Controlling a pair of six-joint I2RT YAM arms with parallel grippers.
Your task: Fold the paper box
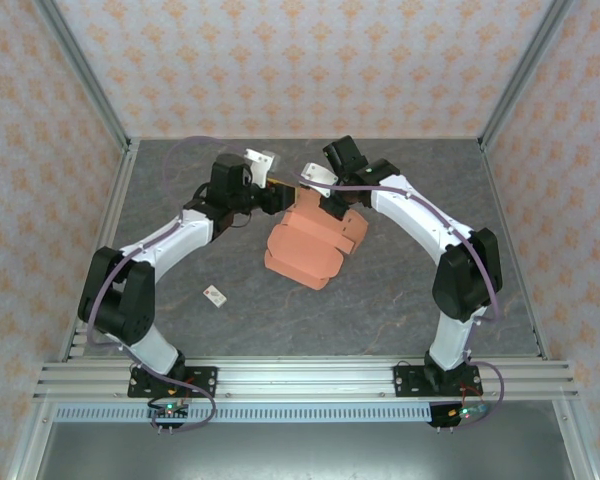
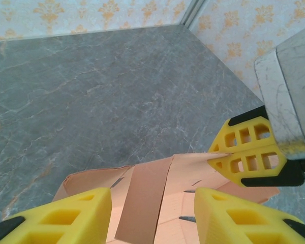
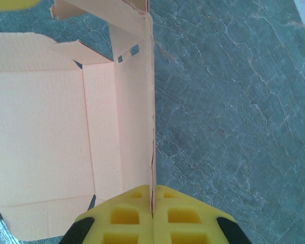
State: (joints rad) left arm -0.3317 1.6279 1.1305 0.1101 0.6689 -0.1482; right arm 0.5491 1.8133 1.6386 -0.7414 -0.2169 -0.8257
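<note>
At the middle of the grey marbled desk (image 1: 410,300), seen from the top camera, lies the salmon-orange paper box (image 1: 305,245), partly folded, with rounded flaps spread toward the near edge. Both arms reach in to its far edge. The left tool (image 1: 278,186) comes to the box's far-left corner and the right tool (image 1: 308,188) stands just beside it at the far edge, their tips close together. From this height I cannot tell how either set of jaws stands. A tiny white tag (image 1: 215,294) lies on the desk to the near-left of the box, well apart from it.

Through the left wrist camera, the left tool's two yellow fingers (image 2: 56,216) stand wide apart. Between them a raised strip of the box's cardboard runs up, and no pad is seen pressing on it. To the right of that strip the right tool's yellow fingertips are pinched on the box's edge.

Under the right wrist camera, the right tool's yellow fingers (image 3: 127,216) are closed together on a thin upright wall of the box, the cardboard edge caught in the seam between the pads. To the left of that wall the box's floor panel lies open and flat, with creases and a notched tab at its far end. Bare desk lies to the right of the wall.
</note>
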